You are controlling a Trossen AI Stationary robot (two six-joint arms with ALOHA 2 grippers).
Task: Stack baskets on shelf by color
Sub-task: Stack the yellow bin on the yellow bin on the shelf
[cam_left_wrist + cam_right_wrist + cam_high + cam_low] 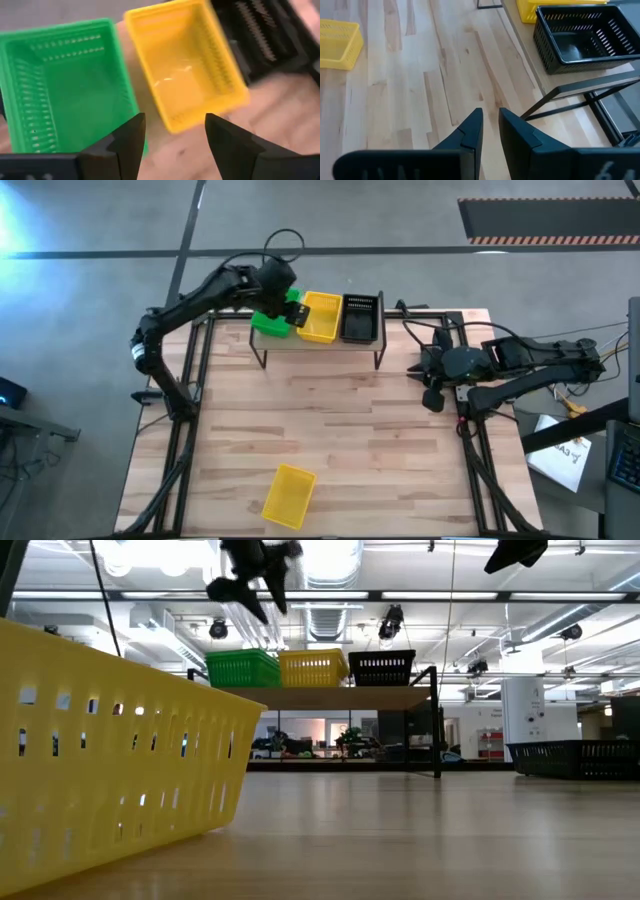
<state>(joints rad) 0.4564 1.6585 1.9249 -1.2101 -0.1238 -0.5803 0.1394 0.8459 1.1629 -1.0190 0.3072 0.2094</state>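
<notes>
Where shelf (320, 345) carries green basket (268, 323), yellow basket (320, 316), black basket (360, 317) side by side, left hand (175, 132) hovers spread, empty. Right hand (490, 127), nearly pressed together, waits at counter (330, 430) edge.

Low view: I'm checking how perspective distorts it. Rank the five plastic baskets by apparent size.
1. Yellow perforated plastic basket on the table, largest only because it's nearest.
2. Black perforated basket at the right.
3-5. Green, yellow and black perforated baskets on the wooden shelf: look alike, unranked.

2 yellow baskets (320, 317), 1 green (269, 322), 2 black (360, 318).
</notes>
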